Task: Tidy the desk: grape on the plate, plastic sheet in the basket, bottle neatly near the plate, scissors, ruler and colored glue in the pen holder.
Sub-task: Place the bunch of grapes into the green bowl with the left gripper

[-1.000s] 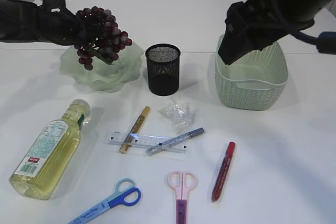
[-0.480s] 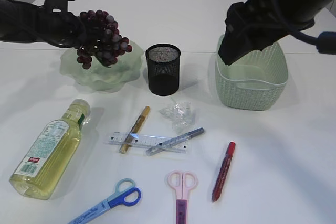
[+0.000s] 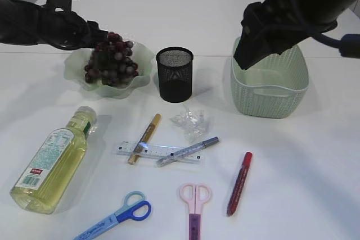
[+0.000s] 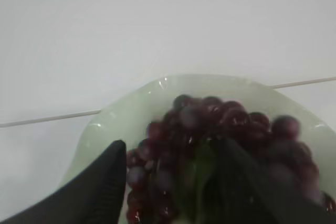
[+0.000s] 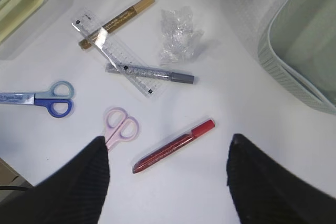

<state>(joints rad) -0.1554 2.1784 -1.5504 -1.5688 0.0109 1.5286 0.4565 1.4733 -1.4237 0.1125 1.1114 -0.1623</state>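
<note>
We see a white desk (image 3: 292, 184) with the black mesh pen holder (image 3: 174, 74) standing near its middle. Left of the pen holder sits the pale green plate (image 3: 76, 74), and the grape (image 3: 111, 60) bunch lies in it. Our left gripper (image 4: 168, 182) hangs over the plate with its jaws parted on either side of the bunch; whether they touch it we cannot tell. Right of the pen holder stands the green basket (image 3: 270, 91), and our right gripper (image 5: 168, 177) hovers spread wide and empty. In front of the pen holder lie the crumpled plastic sheet (image 3: 191, 122), the clear ruler (image 3: 157, 152) over gold and silver glue pens, the red glue pen (image 3: 239, 182), and the pink scissors (image 3: 194, 202) and blue scissors (image 3: 115, 217). Front-left lies the bottle (image 3: 52, 161) on its side.
</note>
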